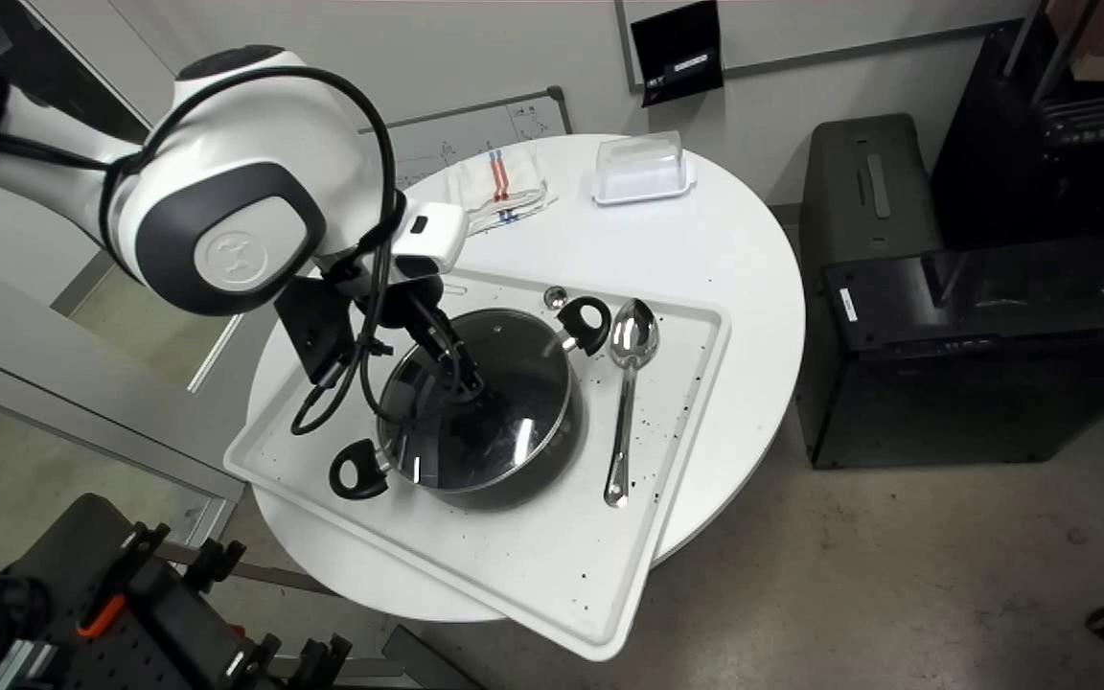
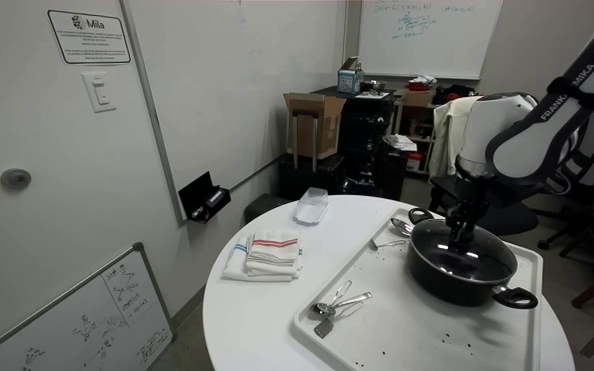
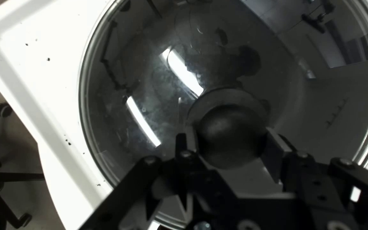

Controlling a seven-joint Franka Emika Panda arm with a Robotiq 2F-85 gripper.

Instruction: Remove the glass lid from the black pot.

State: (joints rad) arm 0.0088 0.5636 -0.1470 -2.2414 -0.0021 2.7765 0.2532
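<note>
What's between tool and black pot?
The glass lid, seated on the black pot in both exterior views; in the wrist view its knob is between the fingers of the tool.

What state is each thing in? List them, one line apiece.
Round black pot: covered.
Round transparent glass lid: on the pot.
Jaws: either side of the lid's black knob; grip uncertain.
White striped cloth towels: folded, stacked.
White rectangular tray: dark-speckled.
Long silver metal spoon: lying on the tray.
</note>
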